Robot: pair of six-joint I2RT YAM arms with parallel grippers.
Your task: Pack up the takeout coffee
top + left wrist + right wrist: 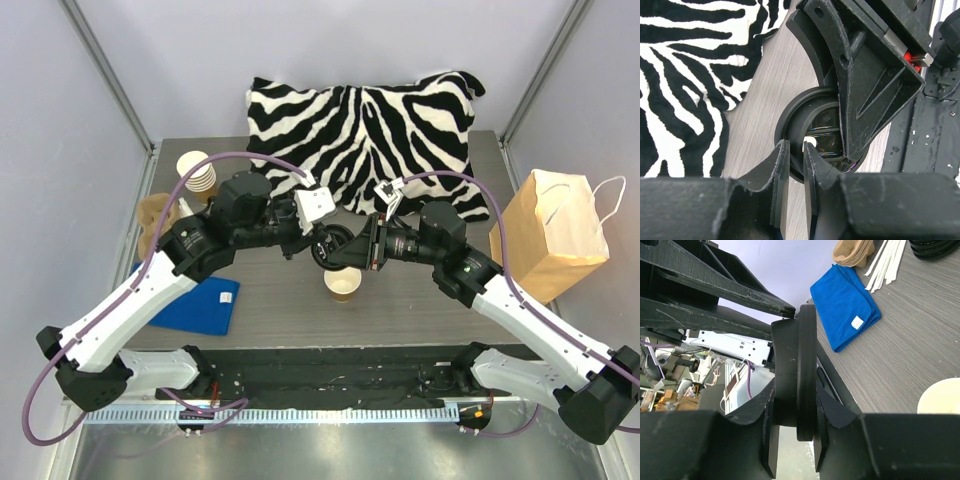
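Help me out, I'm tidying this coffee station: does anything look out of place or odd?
The zebra pillow at the back of the table looks out of place at a coffee station. Also, the paper cup stands open, with a black lid clamped on edge in the right tool close by.

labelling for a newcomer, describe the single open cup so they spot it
Find the zebra pillow at the back of the table. In front of it, near the middle, stands one brown cup, alone and open, unlike the stacked cups at back left.
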